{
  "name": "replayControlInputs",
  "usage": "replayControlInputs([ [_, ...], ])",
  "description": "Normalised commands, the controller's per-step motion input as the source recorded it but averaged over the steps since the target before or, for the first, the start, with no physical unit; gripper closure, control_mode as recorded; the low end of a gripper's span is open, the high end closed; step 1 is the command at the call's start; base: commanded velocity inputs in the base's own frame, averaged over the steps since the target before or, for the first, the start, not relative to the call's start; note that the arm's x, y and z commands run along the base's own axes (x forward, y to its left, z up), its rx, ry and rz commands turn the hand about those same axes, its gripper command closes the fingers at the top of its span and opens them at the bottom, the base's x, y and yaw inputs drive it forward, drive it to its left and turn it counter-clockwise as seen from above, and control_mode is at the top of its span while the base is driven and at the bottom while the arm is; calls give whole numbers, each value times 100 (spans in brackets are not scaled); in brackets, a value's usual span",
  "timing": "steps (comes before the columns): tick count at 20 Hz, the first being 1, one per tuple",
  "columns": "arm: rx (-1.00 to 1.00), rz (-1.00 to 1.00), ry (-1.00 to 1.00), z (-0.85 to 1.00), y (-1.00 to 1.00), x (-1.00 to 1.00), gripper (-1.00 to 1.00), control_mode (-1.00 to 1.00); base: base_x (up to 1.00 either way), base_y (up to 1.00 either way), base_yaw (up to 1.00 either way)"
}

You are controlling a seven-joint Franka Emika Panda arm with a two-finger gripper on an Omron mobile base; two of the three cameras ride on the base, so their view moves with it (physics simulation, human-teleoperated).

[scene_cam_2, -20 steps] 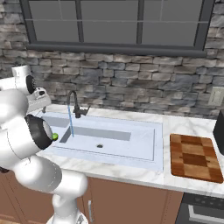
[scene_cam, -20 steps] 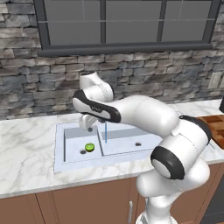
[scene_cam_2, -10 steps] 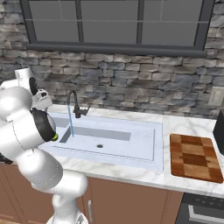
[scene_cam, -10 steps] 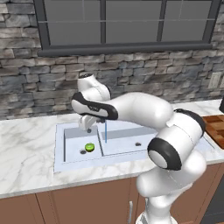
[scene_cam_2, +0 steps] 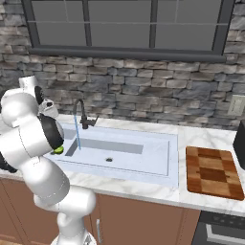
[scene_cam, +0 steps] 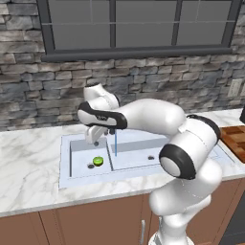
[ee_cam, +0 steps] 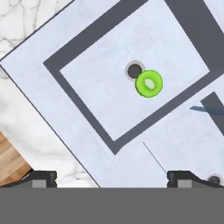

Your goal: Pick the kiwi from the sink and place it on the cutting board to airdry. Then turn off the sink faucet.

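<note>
- The left base view looks forward and down from behind the arm at the sink (scene_cam: 72,165).
- The right base view shares that sink, seen from the other side.
- The hand view looks straight down, near the smaller basin.

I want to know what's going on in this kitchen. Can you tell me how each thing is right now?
kiwi: lying in the small basin beside the drain, not held.
faucet: on, a thin stream running.
sink: water falling into the big basin.
cutting board: bare, on the counter.
end effector: open, above the small basin.
</note>
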Motion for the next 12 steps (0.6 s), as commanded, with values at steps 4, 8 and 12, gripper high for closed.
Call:
replayControlInputs([
  [4,0,0,0,-17,5,12,-100,-100,0,0,0],
  [8,0,0,0,-16,4,12,-100,-100,0,0,0],
  [12,0,0,0,-15,1,14,-100,-100,0,0,0],
])
